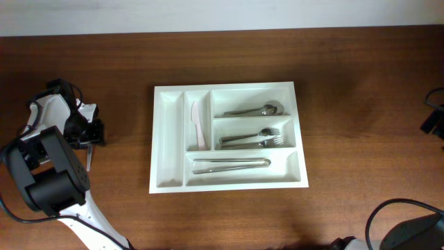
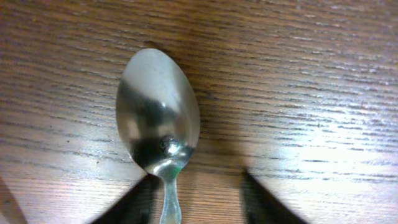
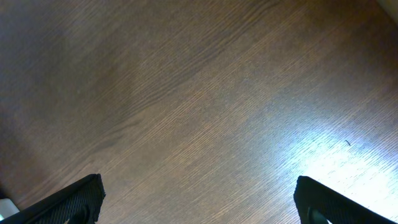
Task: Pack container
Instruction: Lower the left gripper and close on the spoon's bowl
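Left tool point(image 2: 198, 186), seen from its own wrist camera: two dark fingers point(image 2: 134, 202) partly open, low over the worktop point(image 2: 311, 74). The handle of a metal spoon point(image 2: 158, 112) runs between them, close against one finger and clear of the other. The spoon's bowl lies just ahead of the fingertips, hollow side down, flat on the dark wood.

Right tool point(image 3: 198, 186): fingers spread wide above the worktop.

From overhead, the left tool point(image 1: 87, 135) sits well apart from the container point(image 1: 168, 139), a white tray lying flat mid-worktop. The tray's two narrow compartments are on the side nearest this tool. The second of them holds a white knife point(image 1: 199, 125). The three wide compartments lie beyond, holding spoons point(image 1: 253, 110), forks point(image 1: 253, 139) and tongs point(image 1: 231, 164).
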You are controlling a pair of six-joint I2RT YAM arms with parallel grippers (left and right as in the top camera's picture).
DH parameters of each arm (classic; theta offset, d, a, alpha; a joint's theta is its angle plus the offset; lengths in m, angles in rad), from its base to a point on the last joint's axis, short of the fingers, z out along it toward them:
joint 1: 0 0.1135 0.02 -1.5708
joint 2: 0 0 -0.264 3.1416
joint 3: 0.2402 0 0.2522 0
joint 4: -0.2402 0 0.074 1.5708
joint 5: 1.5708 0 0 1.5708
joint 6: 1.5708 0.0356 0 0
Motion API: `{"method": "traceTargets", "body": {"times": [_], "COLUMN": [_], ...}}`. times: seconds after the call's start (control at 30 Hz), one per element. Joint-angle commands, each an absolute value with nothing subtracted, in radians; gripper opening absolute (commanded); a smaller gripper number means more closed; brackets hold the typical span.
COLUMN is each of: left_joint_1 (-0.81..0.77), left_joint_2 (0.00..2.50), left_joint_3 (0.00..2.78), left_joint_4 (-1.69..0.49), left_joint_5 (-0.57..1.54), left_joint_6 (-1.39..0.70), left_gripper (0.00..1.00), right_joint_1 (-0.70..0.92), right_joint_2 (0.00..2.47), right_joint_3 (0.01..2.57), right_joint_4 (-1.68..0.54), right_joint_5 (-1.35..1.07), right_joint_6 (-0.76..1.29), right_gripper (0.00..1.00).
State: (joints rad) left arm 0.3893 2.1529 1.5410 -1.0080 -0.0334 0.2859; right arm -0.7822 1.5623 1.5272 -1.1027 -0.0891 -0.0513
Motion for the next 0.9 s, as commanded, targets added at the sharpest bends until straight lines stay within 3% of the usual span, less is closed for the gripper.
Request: {"method": "traceTargets", "body": {"times": [0.0, 0.1, 0.2, 0.53, 0.87], "left_joint_1": [0.392, 0.392, 0.392, 0.383, 0.263], "left_joint_2": [2.201, 2.201, 2.201, 2.199, 2.185], "left_joint_3": [1.534, 1.534, 1.534, 1.565, 1.829], "left_joint_4": [-1.004, -1.005, -1.005, -1.056, -1.251], "left_joint_5": [-0.026, -0.025, -0.026, 0.014, 0.025], "left_joint_6": [0.277, 0.274, 0.273, 0.199, 0.134], "left_gripper": [0.23, 0.08, 0.02, 0.02, 0.02], "right_joint_1": [-0.786, -0.786, -0.786, -0.786, -0.786], "right_joint_2": [1.559, 1.559, 1.559, 1.559, 1.559], "right_joint_3": [1.525, 1.525, 1.525, 1.525, 1.525], "right_joint_4": [-1.103, -1.103, -1.103, -1.103, -1.103], "right_joint_5": [-0.098, -0.098, -0.098, -0.098, -0.098], "right_joint_6": [-0.043, -0.043, -0.043, -0.043, -0.043], "right_gripper": [0.99, 0.99, 0.99, 0.99, 0.99]}}
